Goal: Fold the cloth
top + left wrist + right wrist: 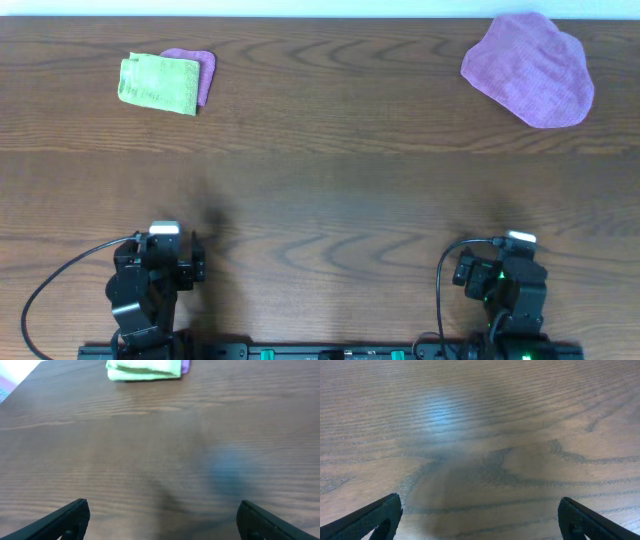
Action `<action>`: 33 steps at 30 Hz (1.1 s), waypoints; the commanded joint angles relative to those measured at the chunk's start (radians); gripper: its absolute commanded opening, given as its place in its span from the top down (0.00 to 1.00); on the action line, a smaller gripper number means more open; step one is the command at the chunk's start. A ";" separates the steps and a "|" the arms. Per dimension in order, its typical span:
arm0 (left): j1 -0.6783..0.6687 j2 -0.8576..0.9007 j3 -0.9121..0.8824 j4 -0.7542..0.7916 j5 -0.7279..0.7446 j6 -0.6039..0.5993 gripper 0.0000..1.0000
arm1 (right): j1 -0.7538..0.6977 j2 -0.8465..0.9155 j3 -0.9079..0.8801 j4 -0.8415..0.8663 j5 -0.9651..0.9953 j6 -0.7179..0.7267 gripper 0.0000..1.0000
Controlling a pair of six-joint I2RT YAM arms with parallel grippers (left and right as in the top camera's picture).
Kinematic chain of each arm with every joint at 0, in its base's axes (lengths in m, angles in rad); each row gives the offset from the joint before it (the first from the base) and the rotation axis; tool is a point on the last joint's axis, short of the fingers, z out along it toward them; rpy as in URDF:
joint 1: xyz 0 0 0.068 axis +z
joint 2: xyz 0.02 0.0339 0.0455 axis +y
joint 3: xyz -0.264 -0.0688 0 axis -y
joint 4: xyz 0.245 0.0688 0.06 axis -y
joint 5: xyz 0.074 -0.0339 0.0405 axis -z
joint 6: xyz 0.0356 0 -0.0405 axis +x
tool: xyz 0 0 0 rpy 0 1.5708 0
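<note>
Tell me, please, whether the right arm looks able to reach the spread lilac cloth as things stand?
Probably yes. Only bare table lies between the open right gripper and the lilac cloth, which sits alone at the far right corner; it would need a long stretch.

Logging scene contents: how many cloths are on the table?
3: a spread lilac-purple fuzzy cloth far right; a folded lime-green cloth far left, lying on a partly covered purple cloth. More could hide beneath.

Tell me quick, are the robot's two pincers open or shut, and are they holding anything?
Left pincer: open, holding nothing.
Right pincer: open, holding nothing.
</note>
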State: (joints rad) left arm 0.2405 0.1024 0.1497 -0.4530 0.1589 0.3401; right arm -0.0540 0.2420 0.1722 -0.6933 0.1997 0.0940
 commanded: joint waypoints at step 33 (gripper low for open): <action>0.002 -0.008 -0.018 0.474 0.770 -0.066 0.05 | -0.005 -0.002 -0.008 0.623 -0.625 0.175 0.01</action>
State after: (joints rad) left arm 0.2405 0.1020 0.1329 0.0216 0.9863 0.3267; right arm -0.0540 0.2420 0.1661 -0.0708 -0.3752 0.2512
